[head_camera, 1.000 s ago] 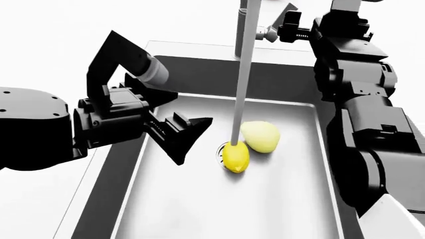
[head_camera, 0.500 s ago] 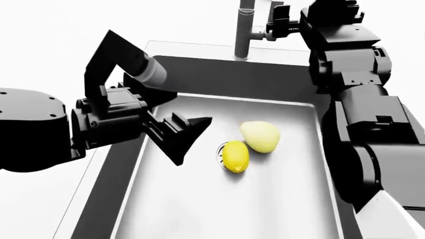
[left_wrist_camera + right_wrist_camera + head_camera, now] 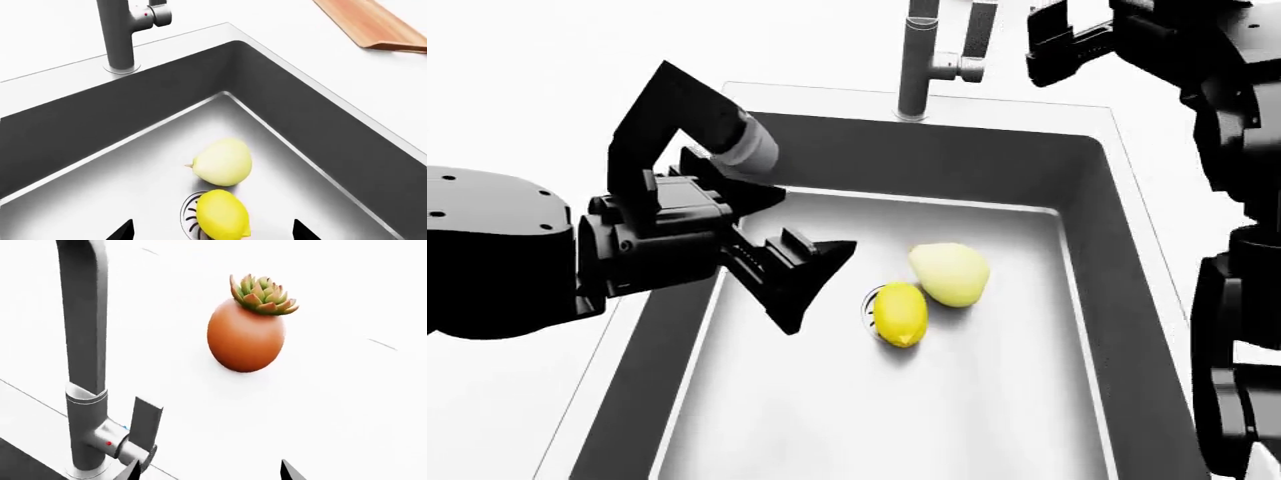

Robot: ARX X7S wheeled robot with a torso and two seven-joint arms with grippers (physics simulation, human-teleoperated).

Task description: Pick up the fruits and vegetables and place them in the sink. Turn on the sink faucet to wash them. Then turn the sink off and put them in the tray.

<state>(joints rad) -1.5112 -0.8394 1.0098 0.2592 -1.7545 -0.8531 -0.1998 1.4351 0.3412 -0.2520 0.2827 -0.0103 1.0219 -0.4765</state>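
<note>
The bright yellow lemon [image 3: 900, 314] [image 3: 222, 215] lies on the drain [image 3: 189, 216] of the sink [image 3: 814, 420]. Touching it on the far side is the pale yellow-green pointed fruit [image 3: 950, 273] [image 3: 223, 162]. My left gripper [image 3: 819, 286] hangs open inside the basin, left of the lemon, with nothing in it. Behind the sink stands the faucet [image 3: 918, 60] [image 3: 83, 340], and no water runs from it. My right gripper [image 3: 1052, 48] is open just right of the faucet, one fingertip near the lever [image 3: 145, 422]. A corner of the wooden tray [image 3: 373, 22] shows on the counter.
An orange-brown pot with a succulent [image 3: 247, 335] stands on the white counter behind the faucet. The sink's dark walls [image 3: 868, 150] enclose the basin. My right arm [image 3: 1228, 320] runs along the sink's right side.
The water stream seen a second ago has stopped. My right gripper has drawn back to the right, away from the faucet lever. The left gripper and both fruits stayed put.
</note>
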